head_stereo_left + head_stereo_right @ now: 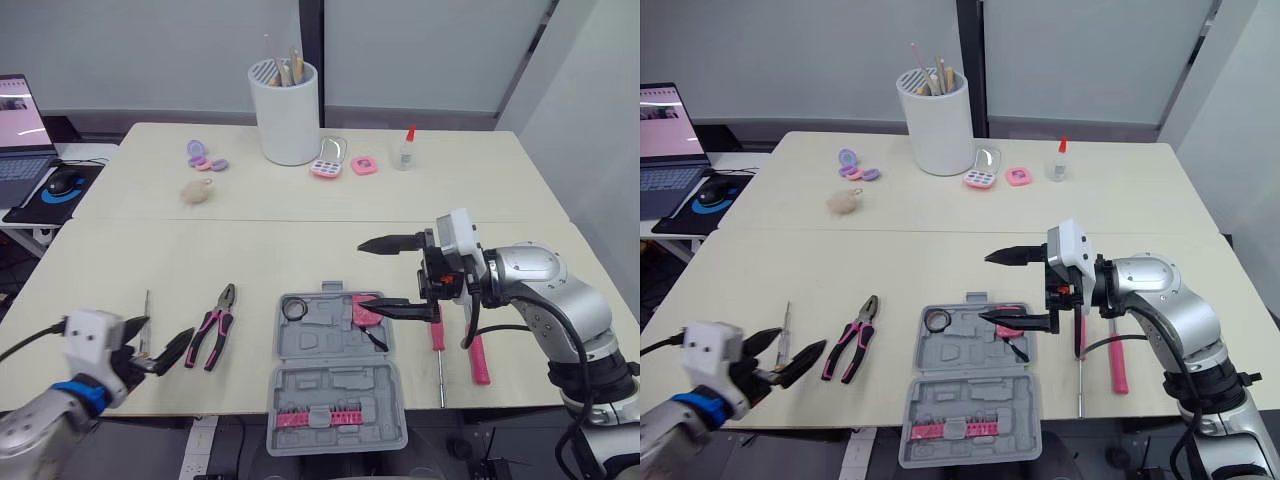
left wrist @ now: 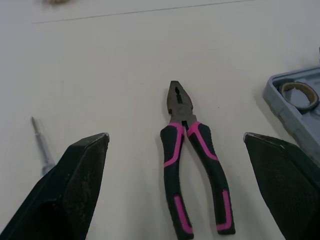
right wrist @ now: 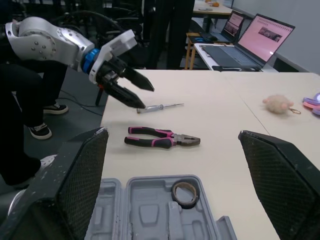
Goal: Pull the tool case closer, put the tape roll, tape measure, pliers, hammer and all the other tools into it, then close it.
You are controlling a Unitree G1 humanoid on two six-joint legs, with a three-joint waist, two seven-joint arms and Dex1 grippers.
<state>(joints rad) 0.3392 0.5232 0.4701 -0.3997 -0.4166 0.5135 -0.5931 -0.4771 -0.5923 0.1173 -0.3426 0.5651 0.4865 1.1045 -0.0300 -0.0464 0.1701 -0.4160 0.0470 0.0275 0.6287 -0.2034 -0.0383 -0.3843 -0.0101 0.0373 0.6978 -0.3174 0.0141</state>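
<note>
The grey tool case (image 1: 335, 370) lies open at the table's front edge, with a tape roll (image 1: 294, 309) and a pink tape measure (image 1: 365, 311) in its far half. To its left lie black-and-pink pliers (image 1: 213, 327) and a thin screwdriver (image 1: 147, 318). On its right are a pink-handled screwdriver (image 1: 438, 340) and a hammer (image 1: 480, 358). My right gripper (image 1: 362, 272) hangs open over the case's far right corner. My left gripper (image 1: 168, 332) stands open just left of the pliers (image 2: 195, 175), holding nothing.
At the back stand a white holder with brushes (image 1: 288, 110), pink compacts (image 1: 330, 162), a glue bottle (image 1: 404, 150), purple items (image 1: 204, 156) and a fuzzy ball (image 1: 198, 192). A laptop (image 1: 20, 130) sits on a side desk to the left.
</note>
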